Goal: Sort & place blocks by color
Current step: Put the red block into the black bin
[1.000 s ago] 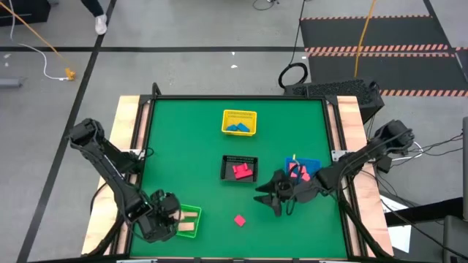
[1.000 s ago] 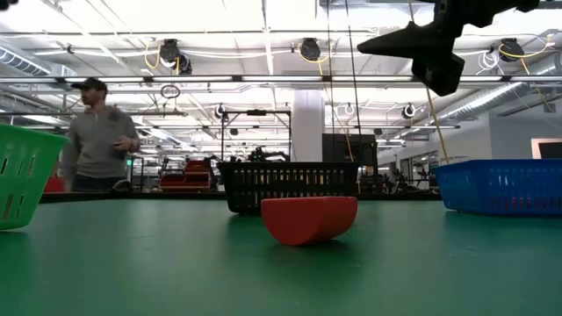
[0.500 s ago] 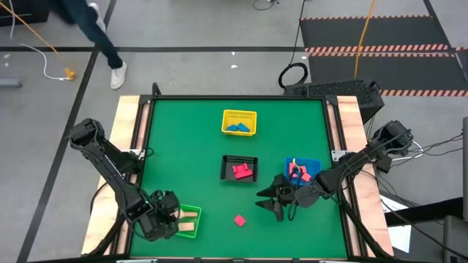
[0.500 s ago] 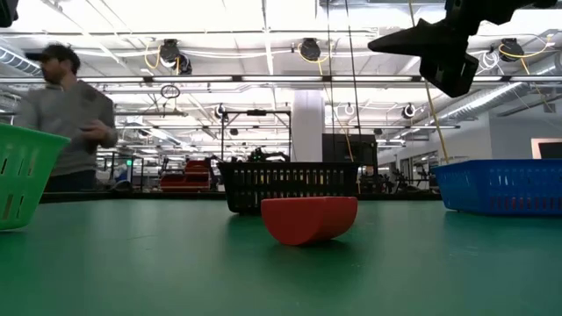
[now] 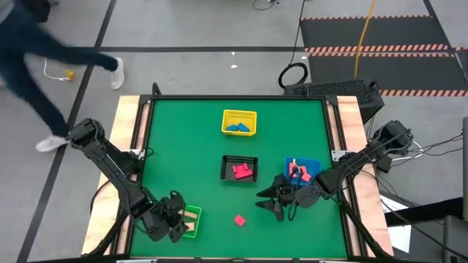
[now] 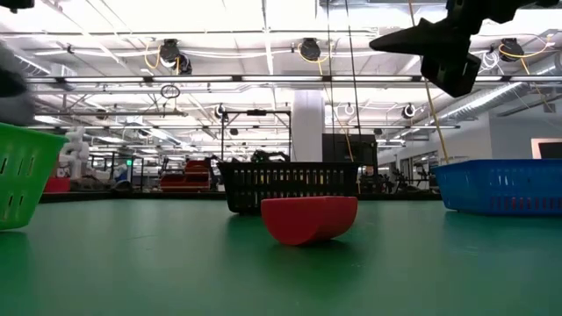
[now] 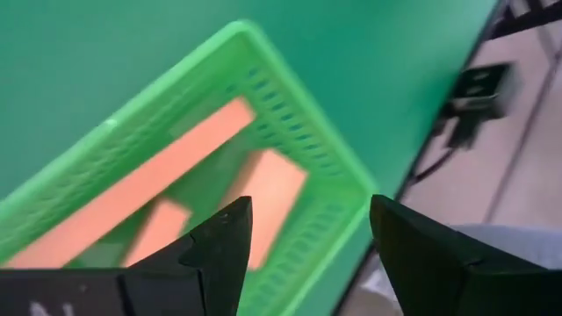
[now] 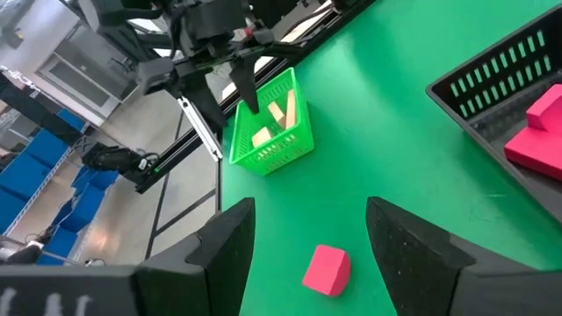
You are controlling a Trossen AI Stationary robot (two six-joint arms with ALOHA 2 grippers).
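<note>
A pink-red block [image 5: 239, 220] [image 6: 309, 219] [image 8: 327, 268] lies alone on the green table near its front edge. My right gripper [image 5: 267, 199] [image 8: 307, 219] hangs open above the table, to the right of this block and clear of it, and it also shows in the low view [image 6: 430, 44]. My left gripper [image 5: 175, 219] [image 7: 303, 219] stands open over the green basket [image 5: 190, 221] [image 7: 219, 158] at the front left, with nothing between its fingers. Pale tan blocks [image 7: 167, 167] lie on that basket's floor.
A black basket [image 5: 240, 169] mid-table holds pink blocks. Blue blocks sit in the yellow basket [image 5: 239, 122] at the far side. The blue basket [image 5: 306, 169] behind my right arm holds pink-red pieces. A person walks on the floor past the table's far left corner.
My left gripper has turned over the green basket, and its fingers have swung a little toward the table's right, covering more of the basket. My right arm has shifted slightly toward the front. A person has walked along the floor beyond the far left.
</note>
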